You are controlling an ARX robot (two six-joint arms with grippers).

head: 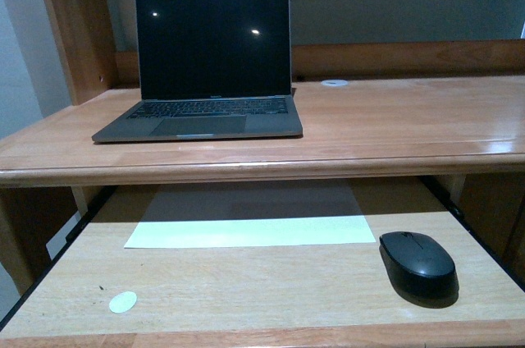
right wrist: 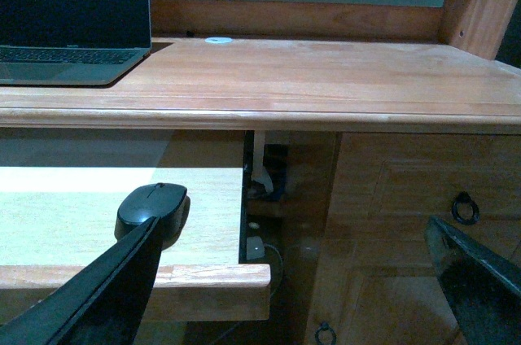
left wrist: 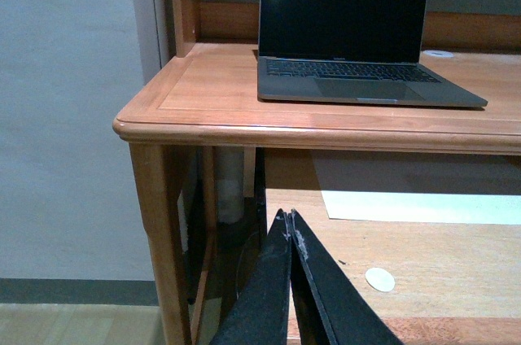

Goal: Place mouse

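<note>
front view: laptop (head: 209,69) open, screen dark, on the table (head: 394,126). mouse (head: 417,262) is a level down from the laptop on the pull-out shelf (head: 246,282), nearer me and off past the laptop's right edge, close to the shelf's right rim. its long axis runs roughly front-to-back, near parallel to the laptop's side edges, slightly skewed. paper sheet (head: 250,231) lies below the laptop, just beside the mouse and not touching it. neither arm shows here.

left wrist view: left end effector (left wrist: 288,219) is clenched, fingers pressed together, nothing between them. it hangs below the laptop's left corner, off the shelf's left front. small white disc (left wrist: 379,279) is near it on the shelf. no mouse in this view, so this arm is the far one.

right wrist view: right end effector (right wrist: 293,227) is released, fingers spread wide, nothing held. mouse (right wrist: 152,207) is not centred in the gap; it sits on the laptop side, right behind the tip of one finger (right wrist: 98,296). the gap mostly faces the drawer fronts beyond the shelf edge.

my read: right arm takes it. it needs to shift toward the laptop side to centre the mouse, then close across the short axis.
</note>
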